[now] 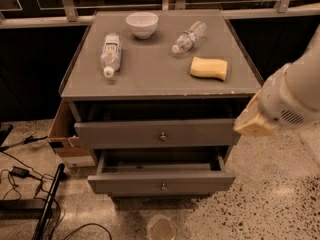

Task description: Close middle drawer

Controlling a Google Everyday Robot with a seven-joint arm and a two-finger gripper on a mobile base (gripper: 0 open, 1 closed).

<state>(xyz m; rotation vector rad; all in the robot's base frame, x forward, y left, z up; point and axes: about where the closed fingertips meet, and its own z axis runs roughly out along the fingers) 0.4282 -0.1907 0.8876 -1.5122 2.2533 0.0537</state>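
Note:
The grey cabinet (150,74) has two drawers pulled out. The upper, taller-fronted drawer (120,134) is out a little. The middle drawer (125,182) below it is out farther, with its dark inside showing and a small round knob (163,186) at the centre of its front. It is the lowest drawer. My gripper (250,124), a cream-yellow tip on the white arm (295,94), hangs at the cabinet's right side, level with the right end of the upper drawer's front and above the middle drawer's right corner.
On the cabinet top lie a white bowl (142,24), two plastic bottles (110,53) (188,36) and a yellow sponge (209,68). A cardboard box (62,131) stands at the cabinet's left. Cables and a dark bar (47,204) lie on the speckled floor at lower left.

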